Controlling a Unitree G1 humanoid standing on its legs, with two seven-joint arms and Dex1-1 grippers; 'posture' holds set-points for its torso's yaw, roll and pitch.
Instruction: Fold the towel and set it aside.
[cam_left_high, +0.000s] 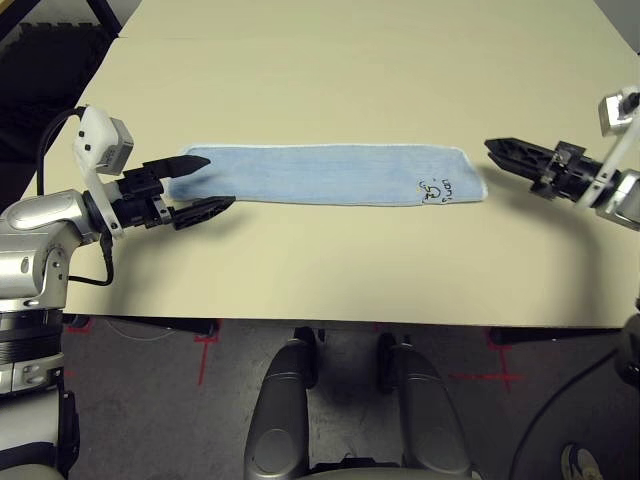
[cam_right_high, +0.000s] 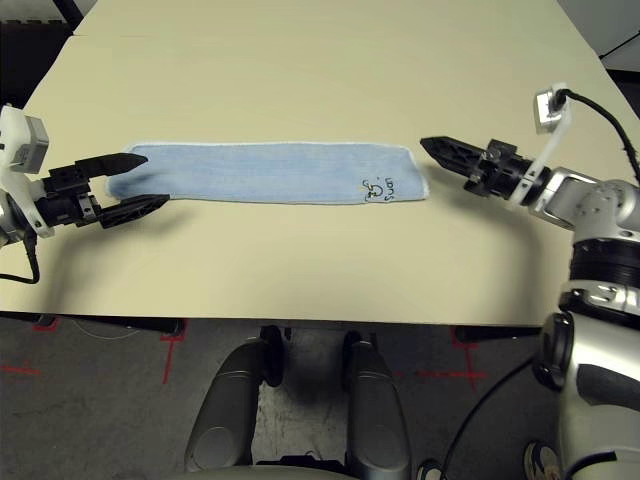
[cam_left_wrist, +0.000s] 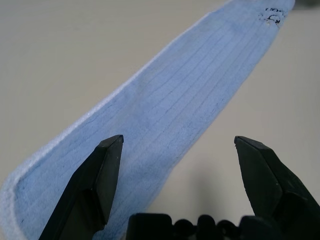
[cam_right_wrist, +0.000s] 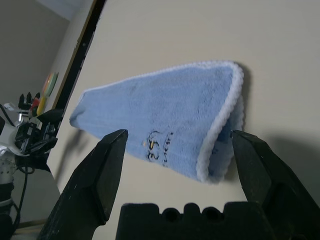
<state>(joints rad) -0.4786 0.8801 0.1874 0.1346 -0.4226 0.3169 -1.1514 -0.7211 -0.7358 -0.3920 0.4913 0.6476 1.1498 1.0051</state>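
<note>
The towel (cam_left_high: 320, 175), light blue with white edging, lies flat on the table as a long narrow strip running left to right. In the right wrist view the towel (cam_right_wrist: 180, 110) shows two layers at its end. A dark embroidered mark (cam_left_high: 437, 188) sits near its right end. My left gripper (cam_left_high: 220, 182) is open at the strip's left end, one finger over the cloth and the other just in front of its near edge. My right gripper (cam_left_high: 490, 150) is open and empty, just past the right end, pointing at it.
The beige table (cam_left_high: 320, 270) stretches wide behind and in front of the towel. Its front edge runs near my body, with dark floor and red tape marks (cam_left_high: 205, 335) below. A dark gap lies off the table's far left corner.
</note>
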